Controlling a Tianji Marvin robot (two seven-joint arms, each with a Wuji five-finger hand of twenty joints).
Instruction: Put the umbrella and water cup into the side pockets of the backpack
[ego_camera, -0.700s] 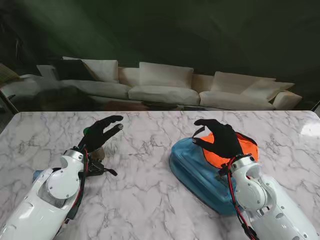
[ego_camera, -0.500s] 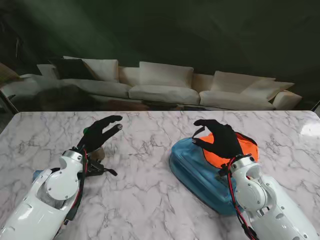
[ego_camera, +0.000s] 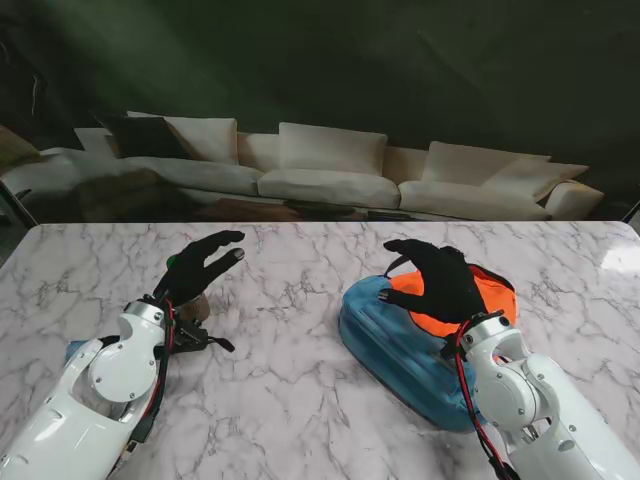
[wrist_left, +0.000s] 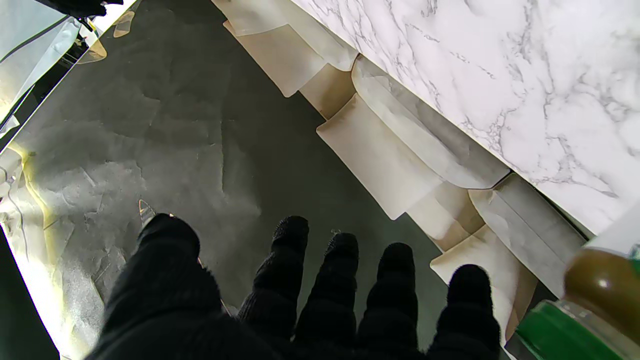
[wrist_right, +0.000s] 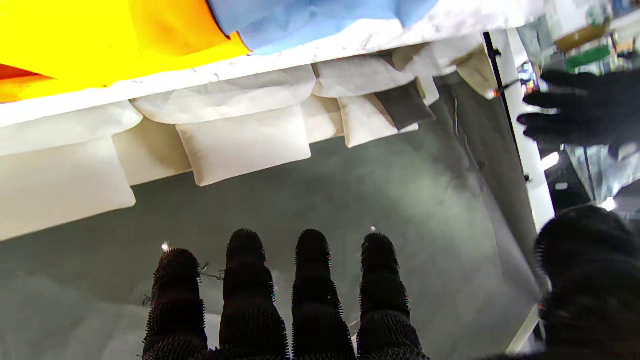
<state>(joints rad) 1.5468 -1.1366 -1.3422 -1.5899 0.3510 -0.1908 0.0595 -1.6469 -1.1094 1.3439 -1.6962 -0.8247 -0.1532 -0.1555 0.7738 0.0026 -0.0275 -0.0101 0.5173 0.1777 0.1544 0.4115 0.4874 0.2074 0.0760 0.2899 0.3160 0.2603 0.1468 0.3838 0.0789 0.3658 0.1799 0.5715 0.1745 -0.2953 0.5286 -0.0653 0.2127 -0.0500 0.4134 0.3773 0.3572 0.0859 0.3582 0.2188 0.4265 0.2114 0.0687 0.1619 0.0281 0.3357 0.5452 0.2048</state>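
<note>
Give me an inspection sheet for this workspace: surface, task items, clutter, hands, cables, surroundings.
Surface: white marble table.
Job's things: blue backpack with orange panel lies on the right. A cup with a green band stands under the left hand, mostly hidden in the stand view. Umbrella: not identified.
Clutter: nothing seen.
Hands: left hand open, fingers reaching past the cup, holding nothing. Right hand open, over the backpack's orange panel; contact unclear.
Cables: red and black wires run along the right forearm, similar ones on the left wrist.
Surroundings: cream sofa beyond the table, dark floor.
</note>
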